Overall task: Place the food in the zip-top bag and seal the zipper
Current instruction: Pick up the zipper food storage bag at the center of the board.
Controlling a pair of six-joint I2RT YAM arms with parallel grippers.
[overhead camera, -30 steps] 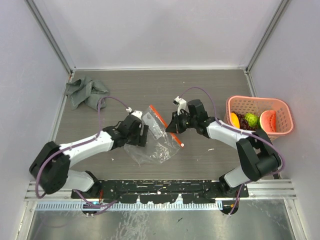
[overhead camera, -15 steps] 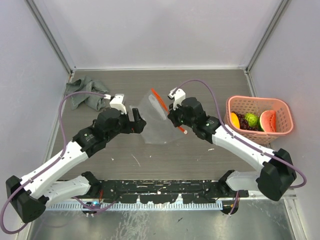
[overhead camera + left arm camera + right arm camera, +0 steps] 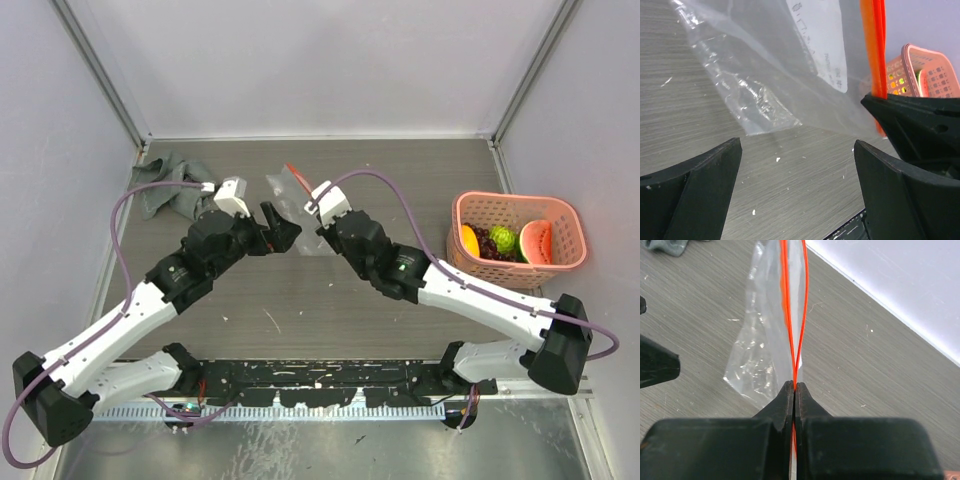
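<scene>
The clear zip-top bag hangs from my right gripper, lifted off the table. In the right wrist view my right gripper is shut on the red-orange zipper, whose two strips part slightly above the jaws. My left gripper is open and empty just left of the bag. In the left wrist view the bag hangs ahead of the open left gripper. The food lies in the pink basket: watermelon slice, green fruit, grapes, orange piece.
The pink lattice basket stands at the right edge of the table and also shows in the left wrist view. A grey cloth lies at the back left. Grey walls close in the back and both sides.
My right gripper lifted the bag off the table and carried it toward the back. My left arm rose and followed, its gripper now open beside the bag.
</scene>
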